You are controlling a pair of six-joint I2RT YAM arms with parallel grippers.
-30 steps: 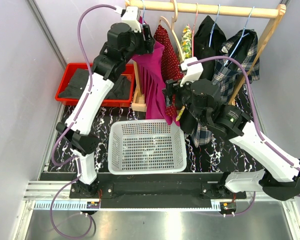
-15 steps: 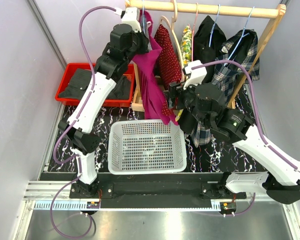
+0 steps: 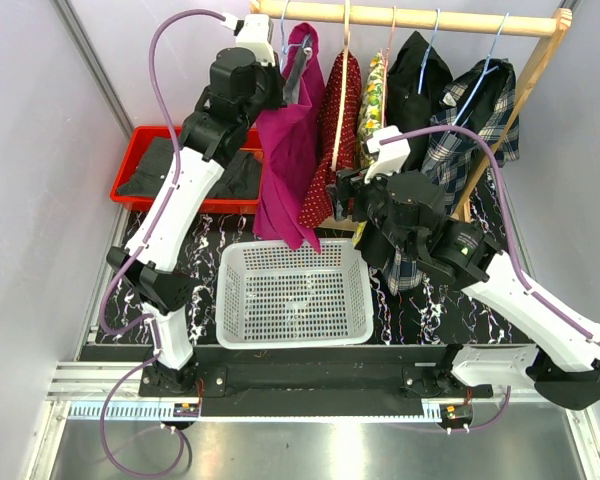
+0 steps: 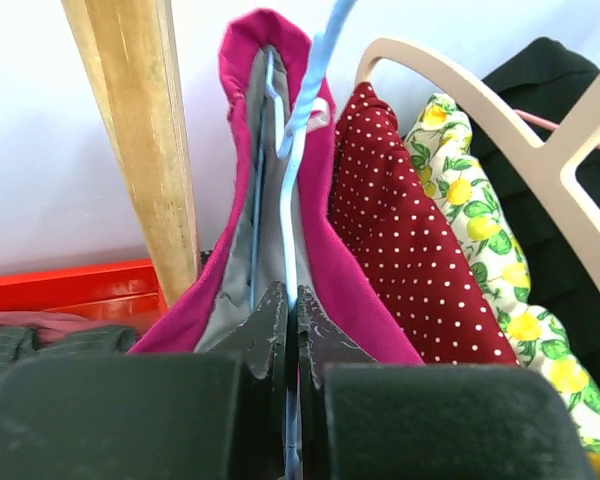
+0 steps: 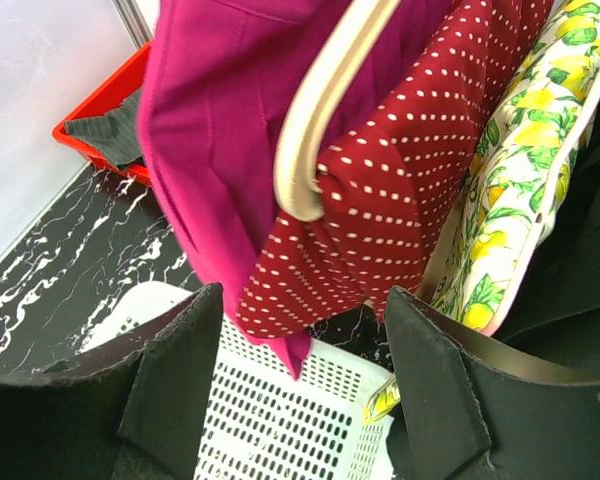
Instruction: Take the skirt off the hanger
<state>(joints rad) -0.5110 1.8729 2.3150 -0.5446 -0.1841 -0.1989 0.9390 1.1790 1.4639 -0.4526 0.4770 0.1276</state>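
The magenta skirt (image 3: 283,160) hangs at the left end of the wooden rail (image 3: 410,17) on a thin blue wire hanger (image 4: 298,110); its grey lining shows at the waistband. My left gripper (image 3: 293,68) is up at the waistband, and in the left wrist view its fingertips (image 4: 291,292) are shut on the blue hanger wire. Lower down, my right gripper (image 3: 338,190) stands open by the hem, the skirt (image 5: 210,130) ahead of its wide-apart fingers (image 5: 305,292), which hold nothing.
A red white-dotted garment (image 3: 352,90) on a cream wooden hanger (image 5: 320,130) hangs right beside the skirt, then a lemon-print one (image 3: 375,95), a black one (image 3: 420,70) and a plaid one (image 3: 480,110). A white basket (image 3: 292,247) sits below. A red bin (image 3: 130,165) holds dark cloth.
My left gripper has stayed up at the waistband and shut on the blue hanger wire. The skirt has swung back to hang straight down. The right gripper has barely moved.
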